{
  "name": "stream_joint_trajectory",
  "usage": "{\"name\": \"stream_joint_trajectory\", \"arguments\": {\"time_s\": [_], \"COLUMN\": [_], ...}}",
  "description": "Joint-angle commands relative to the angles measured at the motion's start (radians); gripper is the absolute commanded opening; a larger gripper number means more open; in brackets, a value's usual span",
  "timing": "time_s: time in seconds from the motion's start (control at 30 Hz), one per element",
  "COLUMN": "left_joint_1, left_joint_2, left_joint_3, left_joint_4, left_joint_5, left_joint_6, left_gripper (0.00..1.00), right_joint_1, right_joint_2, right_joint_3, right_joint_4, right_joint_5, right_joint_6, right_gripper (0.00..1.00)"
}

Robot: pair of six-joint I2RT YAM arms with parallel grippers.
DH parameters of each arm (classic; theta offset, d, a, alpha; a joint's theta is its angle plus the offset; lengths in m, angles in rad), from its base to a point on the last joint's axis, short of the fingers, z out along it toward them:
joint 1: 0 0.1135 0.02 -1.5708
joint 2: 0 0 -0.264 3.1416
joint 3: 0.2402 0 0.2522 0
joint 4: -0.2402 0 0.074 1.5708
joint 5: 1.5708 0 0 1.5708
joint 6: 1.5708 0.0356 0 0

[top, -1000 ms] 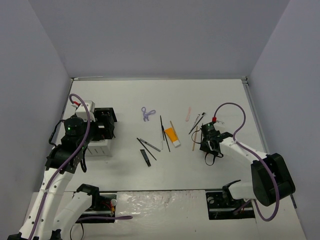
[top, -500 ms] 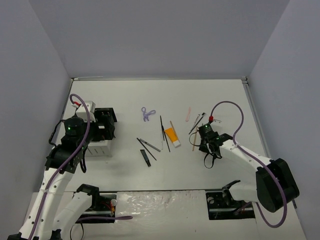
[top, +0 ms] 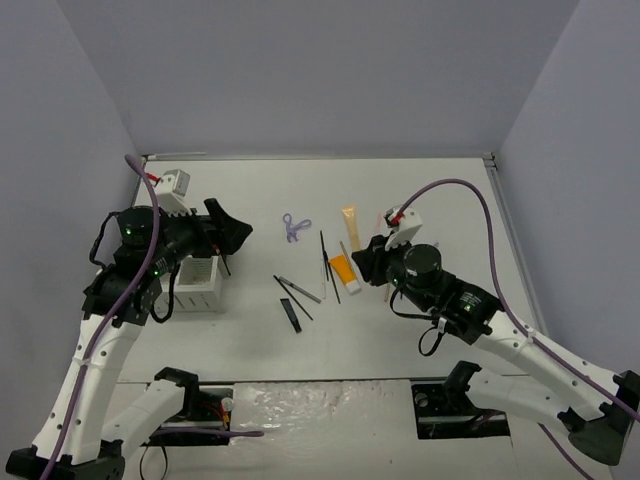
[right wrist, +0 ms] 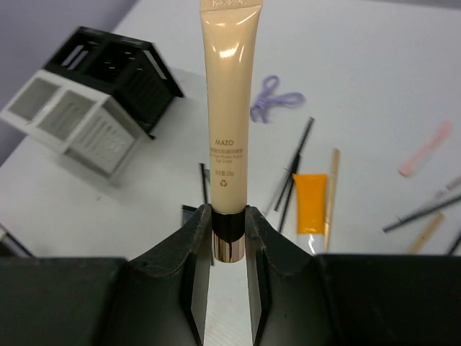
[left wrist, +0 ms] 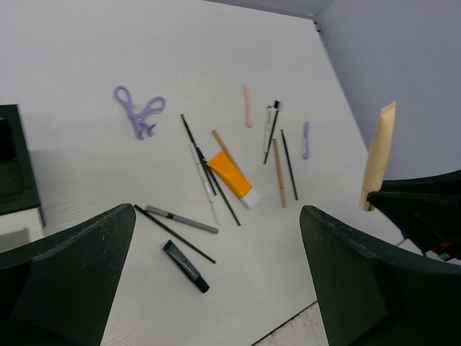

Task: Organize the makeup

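The white table [top: 450, 190] sits between pale walls. From above, your left gripper [top: 236, 234] hangs spread wide and empty, well left of the orange tube [top: 343, 270], over the organizer [top: 196, 285]. Your right gripper [top: 360, 252] is just right of the orange tube, clamped on a beige tube [top: 349, 217] that stands upright.

The left wrist view shows wide-apart jaws, loose pencils [left wrist: 289, 165] around the orange tube, and the beige tube raised far right of it.

The right wrist view shows the jaws pinching the beige tube at its cap [right wrist: 229, 246]. Judge it light, glossy and soft-bodied: hold the stiff cap, since the body may dent or slip.
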Motion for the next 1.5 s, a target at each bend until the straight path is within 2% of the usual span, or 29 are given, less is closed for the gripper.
{"name": "stream_joint_trajectory", "arguments": {"time_s": [0.0, 0.23, 0.37, 0.53, 0.7, 0.8, 1.0, 1.03, 1.07, 1.13, 1.17, 1.23, 1.27, 1.37, 1.47], "left_joint_1": [-0.065, -0.234, -0.28, -0.308, -0.334, -0.344, -0.357, -0.357, -0.357, -0.358, -0.359, -0.358, -0.357, -0.356, -0.35], "left_joint_2": [0.056, 0.125, 0.142, 0.165, 0.185, 0.195, 0.194, 0.192, 0.188, 0.167, 0.164, 0.152, 0.146, 0.114, 0.087], "left_joint_3": [0.075, 0.11, 0.1, 0.094, 0.086, 0.089, 0.076, 0.07, 0.067, 0.055, 0.054, 0.055, 0.055, 0.058, 0.078], "left_joint_4": [0.178, 0.228, 0.265, 0.283, 0.302, 0.312, 0.324, 0.326, 0.325, 0.316, 0.312, 0.284, 0.261, 0.201, 0.064], "left_joint_5": [0.118, 0.053, 0.028, 0.022, 0.006, 0.009, -0.001, -0.004, -0.011, -0.044, -0.057, -0.101, -0.117, -0.258, -0.489], "left_joint_6": [-0.127, -0.146, -0.15, -0.159, -0.168, -0.172, -0.174, -0.174, -0.173, -0.164, -0.16, -0.14, -0.131, -0.101, -0.035], "left_gripper": [0.97, 0.97, 0.94, 0.75, 0.64, 0.54, 0.24, 0.22, 0.19, 0.11, 0.1, 0.1, 0.1, 0.09, 0.09], "right_joint_1": [0.037, 0.072, 0.073, 0.073, 0.073, 0.073, 0.073, 0.073, 0.073, 0.073, 0.073, 0.072, 0.071, 0.07, 0.065], "right_joint_2": [0.054, 0.165, 0.19, 0.193, 0.207, 0.215, 0.226, 0.227, 0.229, 0.229, 0.228, 0.229, 0.228, 0.219, 0.193], "right_joint_3": [0.022, 0.083, 0.093, 0.086, 0.091, 0.092, 0.089, 0.089, 0.089, 0.089, 0.089, 0.092, 0.093, 0.097, 0.081], "right_joint_4": [0.357, 0.451, 0.493, 0.526, 0.534, 0.542, 0.548, 0.547, 0.546, 0.543, 0.539, 0.528, 0.52, 0.476, 0.432], "right_joint_5": [-0.23, -0.323, -0.396, -0.413, -0.429, -0.432, -0.422, -0.421, -0.419, -0.41, -0.408, -0.39, -0.38, -0.341, -0.265], "right_joint_6": [-0.16, -0.22, -0.214, -0.202, -0.2, -0.196, -0.192, -0.192, -0.191, -0.192, -0.193, -0.199, -0.206, -0.219, -0.234], "right_gripper": [0.0, 0.0, 0.0, 0.0, 0.0, 0.0, 0.03, 0.03, 0.06, 0.2, 0.24, 0.49, 0.66, 0.95, 1.0]}}
